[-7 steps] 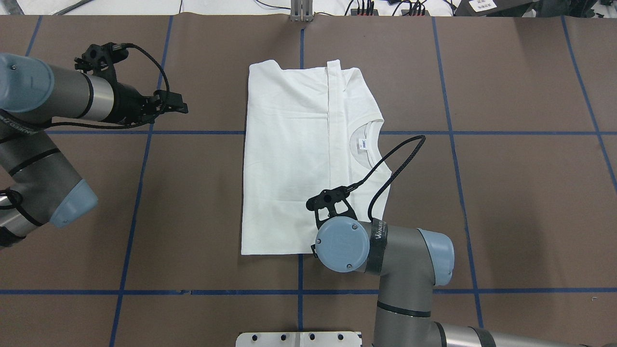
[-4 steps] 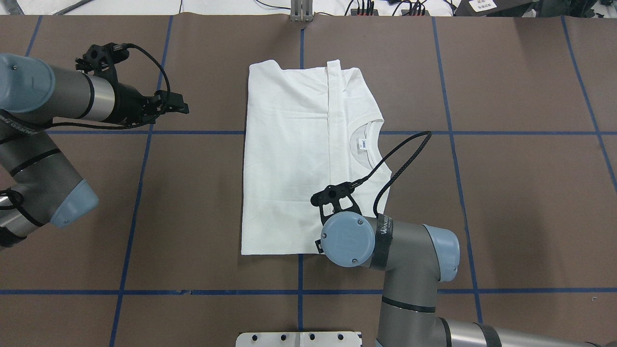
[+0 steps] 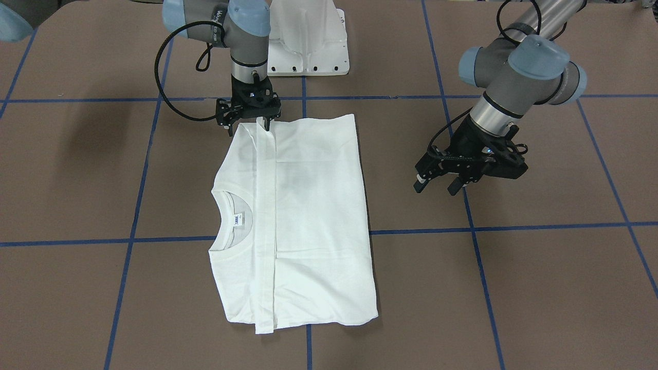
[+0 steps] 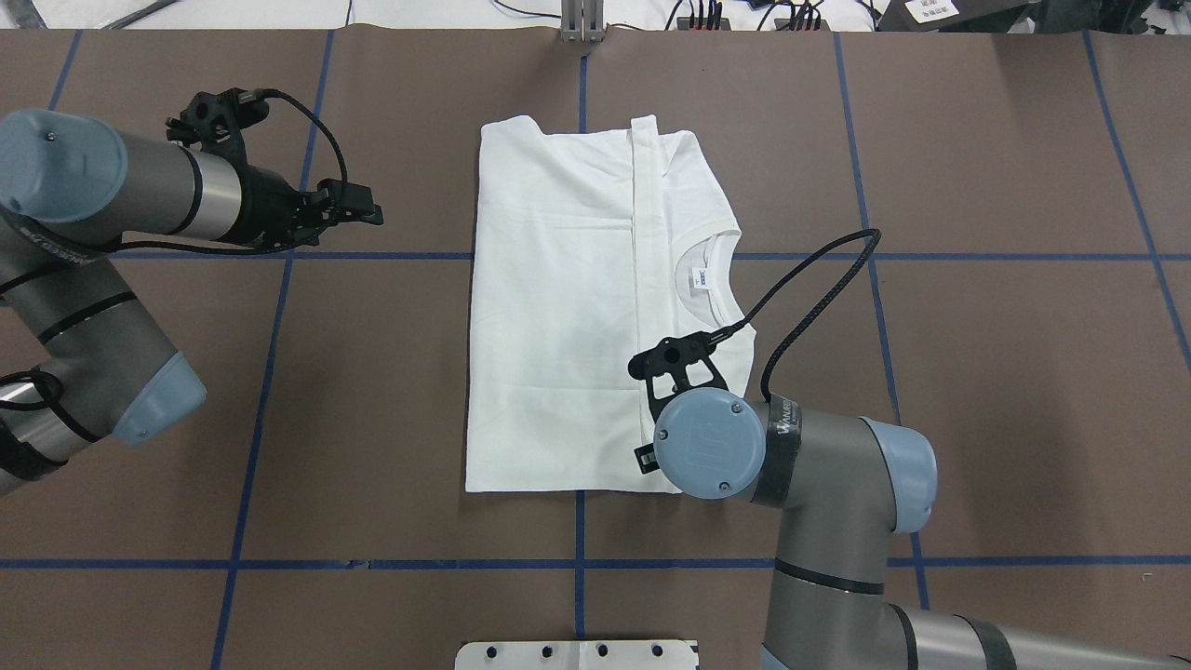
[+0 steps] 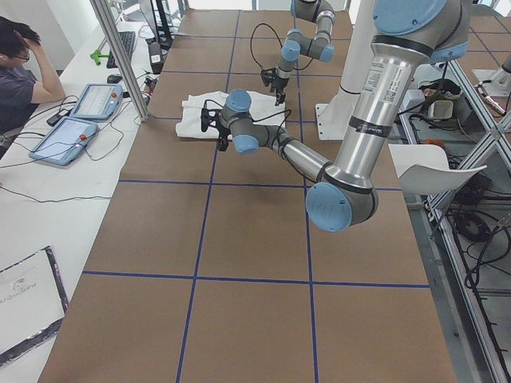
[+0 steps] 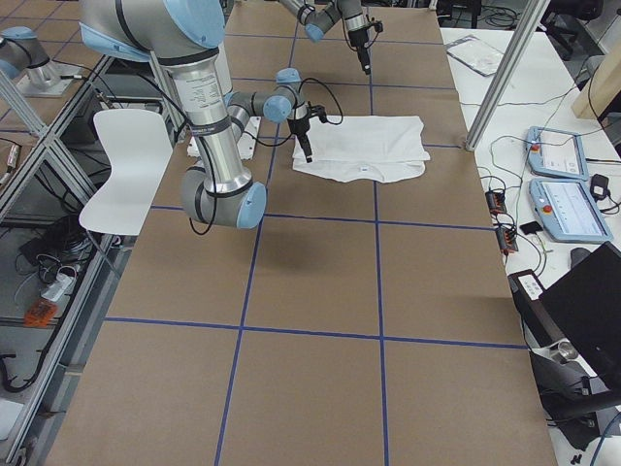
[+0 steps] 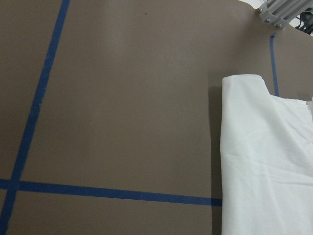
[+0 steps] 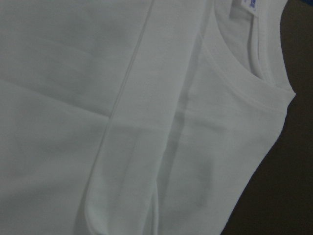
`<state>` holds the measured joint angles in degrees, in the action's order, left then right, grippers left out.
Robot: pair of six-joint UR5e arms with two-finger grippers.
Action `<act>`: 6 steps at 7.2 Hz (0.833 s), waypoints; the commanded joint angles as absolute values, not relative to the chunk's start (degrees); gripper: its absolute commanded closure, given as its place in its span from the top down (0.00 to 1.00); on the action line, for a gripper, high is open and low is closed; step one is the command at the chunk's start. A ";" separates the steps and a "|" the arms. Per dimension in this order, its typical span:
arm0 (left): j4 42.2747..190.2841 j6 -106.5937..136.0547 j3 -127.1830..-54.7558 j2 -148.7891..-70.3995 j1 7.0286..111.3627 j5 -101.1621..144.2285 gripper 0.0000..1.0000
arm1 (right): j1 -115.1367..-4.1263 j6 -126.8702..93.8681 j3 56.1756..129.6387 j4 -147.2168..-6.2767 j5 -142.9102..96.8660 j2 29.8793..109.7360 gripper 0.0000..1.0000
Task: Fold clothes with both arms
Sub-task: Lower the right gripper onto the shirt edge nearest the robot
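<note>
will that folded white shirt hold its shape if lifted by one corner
Probably not: the T-shirt lies flat in thin, soft layers, so it would likely droop and unfold. The narrow folded strip lies loose on top and may slide off. Pushing would likely bunch it.

Brown counter (image 4: 1023, 391), blue tape grid (image 4: 391, 256). White pedestal (image 3: 308, 46) at one edge. Person (image 5: 20, 80) seated near tablets (image 5: 96, 101). White robot stand alongside.

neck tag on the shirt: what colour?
The neck tag is white with a small blue mark, inside the white T-shirt collar. The exterior front-facing view shows it best.
</note>
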<state>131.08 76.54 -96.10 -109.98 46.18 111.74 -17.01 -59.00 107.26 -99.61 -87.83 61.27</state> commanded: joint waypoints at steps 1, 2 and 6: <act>131.13 76.73 -94.49 -111.70 45.62 111.62 1.00 | -17.22 -58.80 108.72 -100.28 -87.71 64.15 1.00; 131.13 76.64 -94.22 -112.06 45.62 111.62 1.00 | -17.14 -58.71 108.55 -100.28 -87.80 64.07 1.00; 131.04 76.38 -94.22 -112.06 45.53 111.62 1.00 | -16.61 -58.62 108.46 -99.32 -87.89 62.85 1.00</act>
<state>131.08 76.42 -94.23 -112.05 45.53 111.64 -16.76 -58.63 108.44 -99.52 -87.95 63.41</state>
